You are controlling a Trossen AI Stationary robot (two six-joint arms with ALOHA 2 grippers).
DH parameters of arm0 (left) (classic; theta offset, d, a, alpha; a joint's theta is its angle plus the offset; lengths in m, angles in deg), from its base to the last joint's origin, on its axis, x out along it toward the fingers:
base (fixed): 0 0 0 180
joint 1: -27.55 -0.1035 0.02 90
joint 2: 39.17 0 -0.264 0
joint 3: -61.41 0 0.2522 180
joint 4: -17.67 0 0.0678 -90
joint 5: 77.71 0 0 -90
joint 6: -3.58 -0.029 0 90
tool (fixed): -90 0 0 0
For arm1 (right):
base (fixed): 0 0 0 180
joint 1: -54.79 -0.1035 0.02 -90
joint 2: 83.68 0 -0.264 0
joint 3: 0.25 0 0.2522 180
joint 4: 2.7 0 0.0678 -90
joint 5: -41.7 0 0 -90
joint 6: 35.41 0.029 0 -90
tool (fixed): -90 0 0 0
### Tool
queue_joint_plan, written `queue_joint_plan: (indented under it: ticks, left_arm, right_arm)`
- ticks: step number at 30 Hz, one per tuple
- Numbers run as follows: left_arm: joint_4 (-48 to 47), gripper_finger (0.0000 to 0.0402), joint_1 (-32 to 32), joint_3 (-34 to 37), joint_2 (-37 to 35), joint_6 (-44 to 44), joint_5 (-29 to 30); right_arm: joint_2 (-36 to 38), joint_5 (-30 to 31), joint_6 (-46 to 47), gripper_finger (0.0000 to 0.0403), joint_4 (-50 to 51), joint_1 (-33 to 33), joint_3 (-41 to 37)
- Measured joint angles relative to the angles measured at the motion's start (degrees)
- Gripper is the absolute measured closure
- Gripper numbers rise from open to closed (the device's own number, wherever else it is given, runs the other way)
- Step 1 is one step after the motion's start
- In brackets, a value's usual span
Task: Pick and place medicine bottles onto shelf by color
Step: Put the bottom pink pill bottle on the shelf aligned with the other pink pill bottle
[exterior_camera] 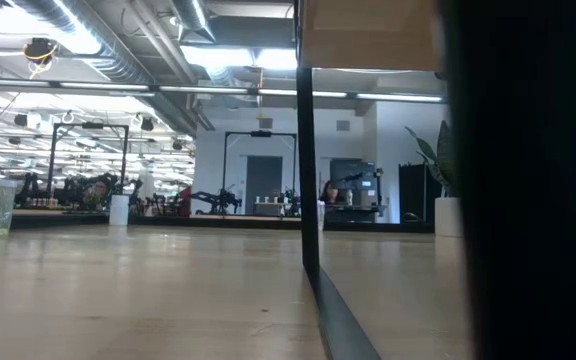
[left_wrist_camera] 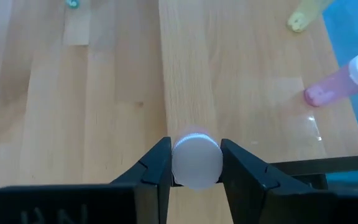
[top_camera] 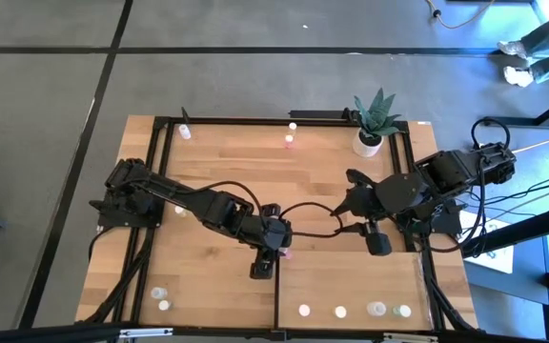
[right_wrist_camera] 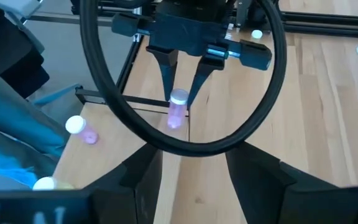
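Note:
My left gripper [right_wrist_camera: 179,104] hangs over the middle of the table [top_camera: 208,181], shut on a pink medicine bottle [right_wrist_camera: 176,115] with a white cap [left_wrist_camera: 196,160]. My right gripper [right_wrist_camera: 201,180] stands open to its right, facing it, with nothing between its fingers. Another pink bottle [left_wrist_camera: 337,84] and a pale yellow one [left_wrist_camera: 303,17] stand on the wood beyond the held one. The shelf [top_camera: 351,281] is the pale panel at the near right, and several bottles [top_camera: 340,312] stand along its near edge. My left gripper pinches the bottle's white cap [right_wrist_camera: 179,96] between its two fingers [left_wrist_camera: 157,168], which come from above, slanting down. The pink body [right_wrist_camera: 175,119] hangs below the fingertips, nearly upright and, as far as I can see, clear of the table.
A potted plant [top_camera: 375,122] stands at the far right corner. Loose bottles stand near the far edge [top_camera: 289,143] and at the near left [top_camera: 160,295]. A black cable [right_wrist_camera: 104,106] loops between the two grippers. A thin dark rail [top_camera: 276,295] borders the shelf's left side.

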Motion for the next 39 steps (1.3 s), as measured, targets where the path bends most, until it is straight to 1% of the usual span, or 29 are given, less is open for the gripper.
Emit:
queue_joint_plan:
  ticks: [5, 8, 10, 15, 17, 27, 35, 39]
  left_arm:
    - [0.04, 0.0299, 0.0, 0.0, -0.02, -0.24, 0.02]
    - [0.04, 0.0299, 0.1, 0.0, -0.02, -2.74, 0.04]
    - [0.05, 0.0299, 0.14, 0.0, -0.02, -3.66, 0.04]
    - [-0.18, 0.0299, 0.13, 0.0, -0.02, -5.79, 0.0]
    - [-0.18, 0.0299, 0.11, 0.0, -0.02, -6.16, 0.0]
    - [-0.31, 0.0299, -0.12, 0.0, -0.04, -6.93, -0.39]
    - [-0.35, 0.0299, -0.44, -0.01, -0.07, -5.14, -0.33]
    - [-3.2, 0.0299, -0.39, -2.25, -0.07, -3.98, -0.5]
  right_arm:
    - [0.0, 0.12, -1.23, 0.0225, 0.0, 0.0, 0.0]
    - [0.0, -1.67, -2.02, 0.0225, -0.19, 0.0, 0.0]
    - [0.0, -4.27, -2.98, 0.0225, -1.13, 0.0, -0.02]
    - [0.0, -14.0, -4.8, 0.0225, -3.99, 0.0, -0.04]
    - [0.0, -16.24, -5.45, 0.0225, -4.58, 0.0, -0.04]
    - [0.0, -16.51, -5.9, 0.0225, -4.99, 0.0, -0.04]
    - [0.0, -16.55, -5.96, 0.0225, -5.04, 0.0, -0.04]
    - [0.0, -16.55, -5.73, 0.0225, -5.25, 0.0, -0.04]
